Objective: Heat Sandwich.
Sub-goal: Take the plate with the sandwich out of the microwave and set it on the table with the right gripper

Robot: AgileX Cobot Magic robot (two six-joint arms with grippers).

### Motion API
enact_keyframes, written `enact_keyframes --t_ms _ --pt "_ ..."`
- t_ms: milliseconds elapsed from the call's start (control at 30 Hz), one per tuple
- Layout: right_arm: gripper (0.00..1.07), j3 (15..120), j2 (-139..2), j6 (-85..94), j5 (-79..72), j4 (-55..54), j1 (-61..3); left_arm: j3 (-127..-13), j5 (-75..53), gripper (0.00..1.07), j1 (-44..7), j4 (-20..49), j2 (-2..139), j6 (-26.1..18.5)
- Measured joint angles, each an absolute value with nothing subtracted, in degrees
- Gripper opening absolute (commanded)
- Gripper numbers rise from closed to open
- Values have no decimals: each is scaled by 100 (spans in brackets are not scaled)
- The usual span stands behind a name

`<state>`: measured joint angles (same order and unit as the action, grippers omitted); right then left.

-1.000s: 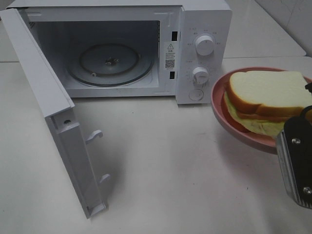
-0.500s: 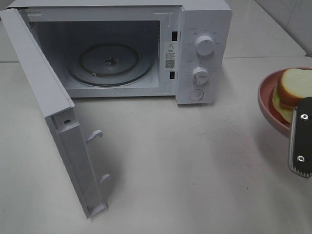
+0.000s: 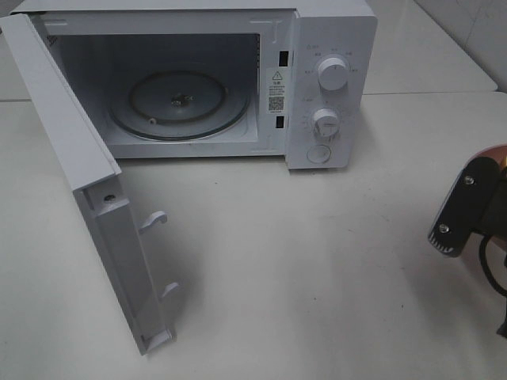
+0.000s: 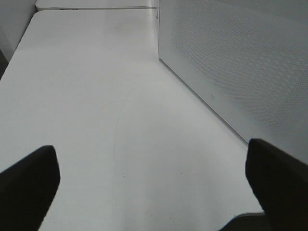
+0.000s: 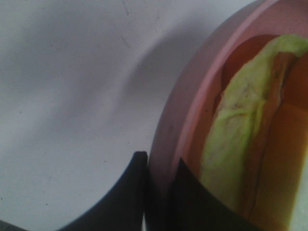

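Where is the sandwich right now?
The sandwich shows only in the right wrist view, lying on the pink plate whose rim the right end effector grips. In the exterior high view that plate is nearly out of view at the right edge.

On the microwave (image 3: 238,79), a white sticker (image 3: 276,89) stands on the strip of the front frame between the open cavity and the control panel — it bears a warning triangle at the top, lines of small print too fine to read, and a square QR-style code below. Around the upper knob (image 3: 332,73) and the lower knob (image 3: 325,123) run rings of tiny scale marks and figures, and a faint small mark sits at the top of the panel — none of them can be made out.
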<state>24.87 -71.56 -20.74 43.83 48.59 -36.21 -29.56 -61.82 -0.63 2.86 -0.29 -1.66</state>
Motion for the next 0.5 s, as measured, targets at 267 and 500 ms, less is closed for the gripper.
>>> enact_keyframes --t_ms 267,500 --pt "0 2722 -7930 -3472 4383 5048 -3621 -2956 -6182 98 -63 286 -29 -166" --pt "0 3191 -8606 -4280 4389 5128 -3621 -2956 -6182 98 -63 286 -29 -166"
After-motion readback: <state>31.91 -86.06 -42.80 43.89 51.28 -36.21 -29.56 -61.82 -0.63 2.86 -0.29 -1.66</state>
